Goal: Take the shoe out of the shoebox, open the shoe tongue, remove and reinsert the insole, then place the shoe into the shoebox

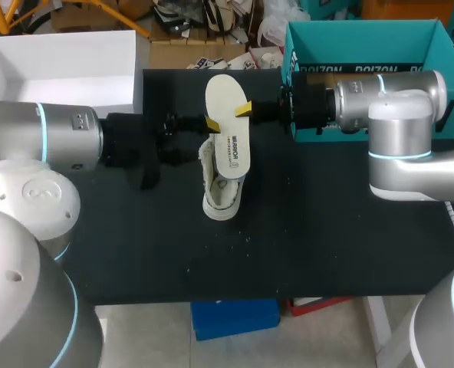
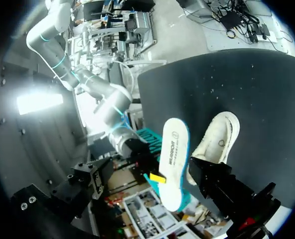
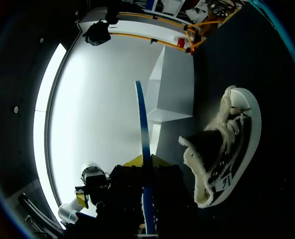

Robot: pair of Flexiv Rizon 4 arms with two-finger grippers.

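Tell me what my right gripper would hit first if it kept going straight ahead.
Probably the left gripper, facing it just beyond the insole it holds, though depth is unclear.

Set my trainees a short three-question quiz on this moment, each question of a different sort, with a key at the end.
1. Multiple choice: which gripper is shut on the insole? A) left B) right C) neither
2. True or false: the shoe is outside the teal box.
3. Fill in: the second box is coloured ____.

Key: 1 B, the right gripper pinches the insole between its fingers. 2 true. 3 white.
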